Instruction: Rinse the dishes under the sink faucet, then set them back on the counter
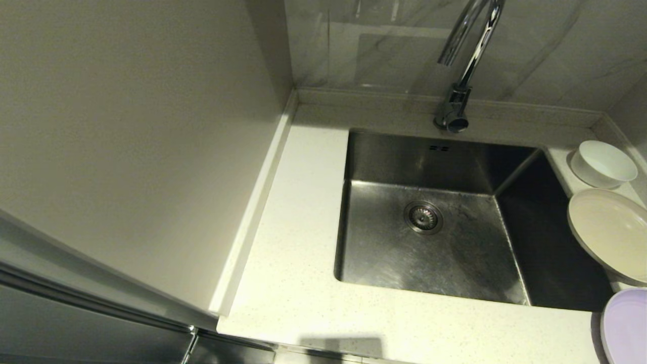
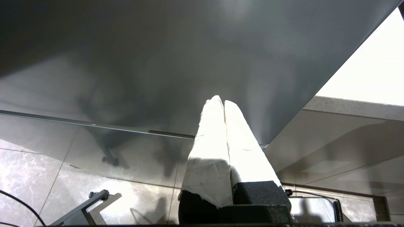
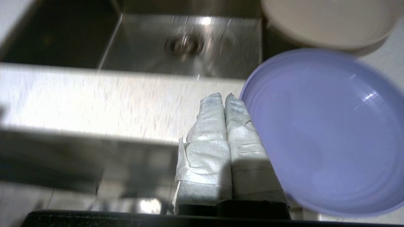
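The steel sink [image 1: 384, 263] lies in the cream counter [image 1: 298, 253], its drain strainer [image 1: 423, 217] dry and bare. The chrome faucet [image 1: 467, 60] rises behind it. On the counter to the right stand the white bowl [image 1: 604, 163], the beige plate [image 1: 609, 232] and, nearest, the lavender plate [image 1: 627, 326]. Neither arm shows in the head view. My right gripper [image 3: 223, 96] is shut and empty, beside the lavender plate [image 3: 328, 132], above the counter's front strip. My left gripper [image 2: 220, 101] is shut and empty, low beside a grey cabinet panel.
A tall grey panel [image 1: 131, 141] walls off the left side of the counter. A low raised edge [image 1: 384, 98] runs behind the sink under a marble wall. The beige plate [image 3: 328, 22] overhangs the sink's right rim. Tiled floor [image 2: 63, 176] lies below the left gripper.
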Robot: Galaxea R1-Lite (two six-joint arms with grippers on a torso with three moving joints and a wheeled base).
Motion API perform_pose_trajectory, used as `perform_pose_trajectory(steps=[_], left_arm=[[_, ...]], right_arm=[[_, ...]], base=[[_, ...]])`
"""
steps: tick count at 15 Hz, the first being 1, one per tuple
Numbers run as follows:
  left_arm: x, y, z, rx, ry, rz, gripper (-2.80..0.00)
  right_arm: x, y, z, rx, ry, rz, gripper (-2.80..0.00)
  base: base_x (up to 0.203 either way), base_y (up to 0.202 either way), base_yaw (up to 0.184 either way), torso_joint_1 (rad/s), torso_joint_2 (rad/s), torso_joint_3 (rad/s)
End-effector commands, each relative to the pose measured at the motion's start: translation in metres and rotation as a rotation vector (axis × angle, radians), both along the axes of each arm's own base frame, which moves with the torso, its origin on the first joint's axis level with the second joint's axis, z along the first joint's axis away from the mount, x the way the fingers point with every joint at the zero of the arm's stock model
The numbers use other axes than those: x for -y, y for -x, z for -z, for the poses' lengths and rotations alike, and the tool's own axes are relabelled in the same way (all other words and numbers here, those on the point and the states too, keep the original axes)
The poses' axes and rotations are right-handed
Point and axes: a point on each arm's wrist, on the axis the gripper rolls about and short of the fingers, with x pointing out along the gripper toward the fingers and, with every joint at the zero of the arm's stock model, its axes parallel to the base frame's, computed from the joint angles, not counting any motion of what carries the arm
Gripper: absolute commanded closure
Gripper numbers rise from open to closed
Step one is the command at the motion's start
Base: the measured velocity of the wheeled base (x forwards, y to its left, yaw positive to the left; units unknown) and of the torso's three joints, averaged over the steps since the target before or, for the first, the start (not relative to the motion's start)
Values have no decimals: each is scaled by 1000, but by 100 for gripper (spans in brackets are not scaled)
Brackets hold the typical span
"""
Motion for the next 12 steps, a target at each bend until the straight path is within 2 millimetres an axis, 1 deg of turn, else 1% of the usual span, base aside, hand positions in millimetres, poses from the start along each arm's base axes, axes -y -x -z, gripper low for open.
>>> perform_pose_trajectory(steps=[1,3,12], left_arm=[[0,0,0,4,1,1,0],[0,0,0,3,1,0,0],[0,0,0,4,1,0,0]], right_arm=[[0,0,2,-22,37,-12,0],[-1,-2,6,-34,127,-30,0],[-1,-2,6,-27,118,-30,0]], base=[[0,0,0,0,0,0],[0,0,0,0,0,0],[0,0,0,0,0,0]])
